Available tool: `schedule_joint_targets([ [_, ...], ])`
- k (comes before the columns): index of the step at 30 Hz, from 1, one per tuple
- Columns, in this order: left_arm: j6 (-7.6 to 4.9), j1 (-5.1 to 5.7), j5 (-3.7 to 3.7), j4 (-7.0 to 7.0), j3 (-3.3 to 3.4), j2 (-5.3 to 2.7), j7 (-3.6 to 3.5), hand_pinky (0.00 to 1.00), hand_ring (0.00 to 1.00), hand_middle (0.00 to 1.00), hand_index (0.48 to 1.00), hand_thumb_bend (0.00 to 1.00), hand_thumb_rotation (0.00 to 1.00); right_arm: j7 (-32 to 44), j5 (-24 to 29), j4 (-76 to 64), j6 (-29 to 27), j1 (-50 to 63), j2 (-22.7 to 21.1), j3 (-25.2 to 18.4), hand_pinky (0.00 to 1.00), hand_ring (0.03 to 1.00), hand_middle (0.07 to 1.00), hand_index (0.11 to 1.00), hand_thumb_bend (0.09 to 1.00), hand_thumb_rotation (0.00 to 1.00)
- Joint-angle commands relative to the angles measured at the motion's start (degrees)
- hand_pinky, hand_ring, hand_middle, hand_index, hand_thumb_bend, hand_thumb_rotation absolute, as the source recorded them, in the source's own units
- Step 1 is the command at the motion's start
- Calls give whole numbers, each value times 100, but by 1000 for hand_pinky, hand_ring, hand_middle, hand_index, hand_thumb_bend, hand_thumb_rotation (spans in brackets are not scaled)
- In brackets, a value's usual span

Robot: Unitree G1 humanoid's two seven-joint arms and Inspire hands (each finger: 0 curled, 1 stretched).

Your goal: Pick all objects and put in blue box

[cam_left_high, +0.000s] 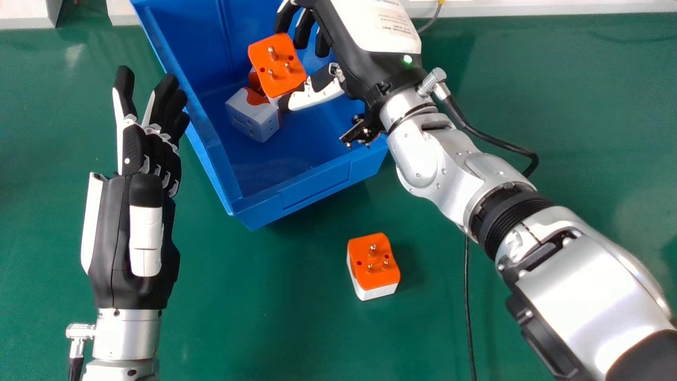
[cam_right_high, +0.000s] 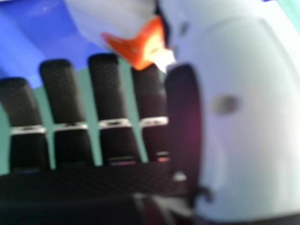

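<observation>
A: Where's the right hand point(cam_left_high: 351, 61)?

B: Over the blue box point(cam_left_high: 217, 153) in the head view, reaching in from the robot's right side.

A: And its fingers point(cam_right_high: 105, 89)?

B: Straight, with gaps between them in the right hand view. The thumb point(cam_right_high: 253, 145) is beside the nearest one.

A: Is it gripping anything?

B: Yes, the upper adapter, between thumb and fingers. The upper adapter point(cam_left_high: 275, 63) is right by the thumb tip, inside the box's outline, orange face and metal pins towards the head camera.

A: What's under that one?

B: The lower adapter point(cam_left_high: 251, 119), in the box, mostly white with some orange. The upper one overlaps it in the head view; whether they touch, I can't tell. More orange peeks out between them, but it's too hidden to place.

A: Anything outside?

B: The third adapter point(cam_left_high: 373, 263), on the green table point(cam_left_high: 254, 317) near the box's close end, pins up, white body below. A black cable point(cam_left_high: 467, 312) runs to its right.

A: The left hand point(cam_left_high: 137, 238)?

B: Left of the box, fingers extended, one set apart from the others bunched together.
</observation>
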Motion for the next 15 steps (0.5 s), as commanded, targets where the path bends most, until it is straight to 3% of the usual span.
schedule_joint_targets([
  [1, -148, -40, 59, -39, 1, 10, -19, 975, 968, 970, 955, 877, 930, 371, 227, -17, 4, -234, -40, -134, 422, 468, 531, 561, 595, 12],
  [2, -143, -36, 49, -43, -3, 10, -24, 975, 968, 970, 955, 877, 930, 531, 278, -19, -3, -236, -50, -172, 422, 468, 531, 561, 595, 12],
  [7, -149, -18, 37, -59, 17, 23, -27, 977, 969, 970, 955, 877, 929, 875, 327, -43, -19, -246, -81, -182, 572, 656, 707, 715, 855, 131],
  [15, -195, -54, 70, -4, 7, 22, -31, 977, 969, 970, 955, 873, 928, 995, 142, -22, 48, -237, -106, 19, 699, 798, 833, 817, 954, 263],
])
